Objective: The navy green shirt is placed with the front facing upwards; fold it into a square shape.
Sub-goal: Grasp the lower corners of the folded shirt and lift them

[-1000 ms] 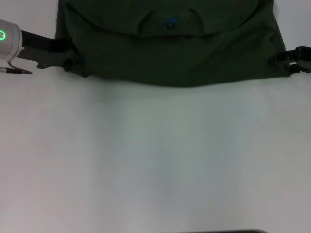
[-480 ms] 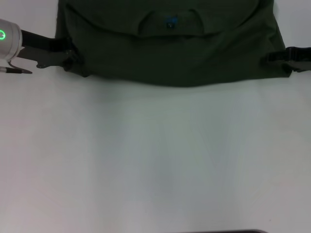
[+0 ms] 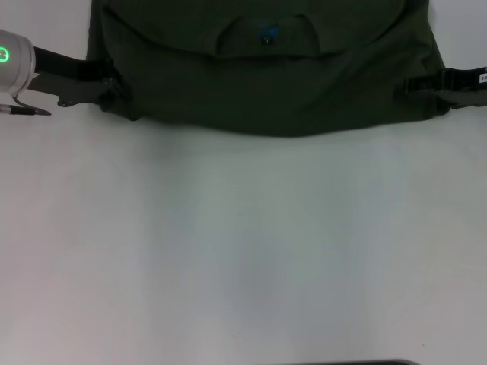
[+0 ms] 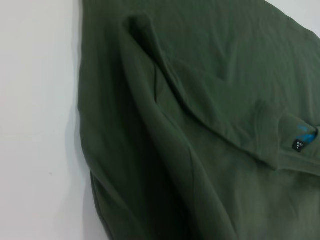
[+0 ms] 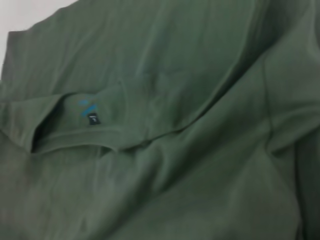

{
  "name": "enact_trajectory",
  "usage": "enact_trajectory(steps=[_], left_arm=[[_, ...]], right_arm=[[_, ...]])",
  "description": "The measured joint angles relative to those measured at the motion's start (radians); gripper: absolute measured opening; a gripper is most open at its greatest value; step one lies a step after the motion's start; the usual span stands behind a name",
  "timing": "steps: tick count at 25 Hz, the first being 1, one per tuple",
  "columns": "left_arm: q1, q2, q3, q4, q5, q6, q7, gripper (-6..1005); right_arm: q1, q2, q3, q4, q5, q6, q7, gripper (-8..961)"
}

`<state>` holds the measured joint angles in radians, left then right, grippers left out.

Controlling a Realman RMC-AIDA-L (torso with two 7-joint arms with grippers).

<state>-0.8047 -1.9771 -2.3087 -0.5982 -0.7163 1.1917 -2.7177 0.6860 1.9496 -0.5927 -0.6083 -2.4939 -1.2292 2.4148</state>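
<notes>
In the head view the navy green shirt lies bunched at the far edge of the white table, collar and neck label facing up. The left gripper is at its left edge and the right gripper at its right edge, though I cannot tell whether either has clenched the cloth.

The left wrist view shows folded olive fabric, the label and white table. The right wrist view shows the same, so this looks like a mid-fold step, and the next move depends on whether each gripper has hold of the cloth.
</notes>
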Motion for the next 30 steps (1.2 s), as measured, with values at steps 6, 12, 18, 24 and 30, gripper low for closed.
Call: enact_trajectory(steps=[6, 12, 18, 24, 30], left_arm=[[0.000, 0.000, 0.000, 0.000, 0.000, 0.000, 0.000, 50], [0.001, -0.001, 0.000, 0.000, 0.000, 0.000, 0.000, 50], [0.001, -0.003, -0.002, 0.000, 0.000, -0.002, -0.001, 50], [0.002, -0.003, -0.002, 0.000, 0.000, -0.003, -0.002, 50], [0.003, -0.003, -0.002, 0.000, 0.000, -0.003, -0.002, 51]], right_arm=[[0.000, -0.002, -0.003, 0.001, 0.002, -0.001, -0.001, 897], [-0.014, -0.016, -0.011, -0.008, 0.001, -0.003, 0.010, 898], [-0.014, -0.001, -0.012, 0.000, 0.003, 0.012, -0.006, 898], [-0.006, 0.003, -0.013, 0.001, 0.005, 0.014, -0.011, 897], [-0.007, -0.004, -0.013, -0.005, -0.001, 0.006, 0.018, 895]])
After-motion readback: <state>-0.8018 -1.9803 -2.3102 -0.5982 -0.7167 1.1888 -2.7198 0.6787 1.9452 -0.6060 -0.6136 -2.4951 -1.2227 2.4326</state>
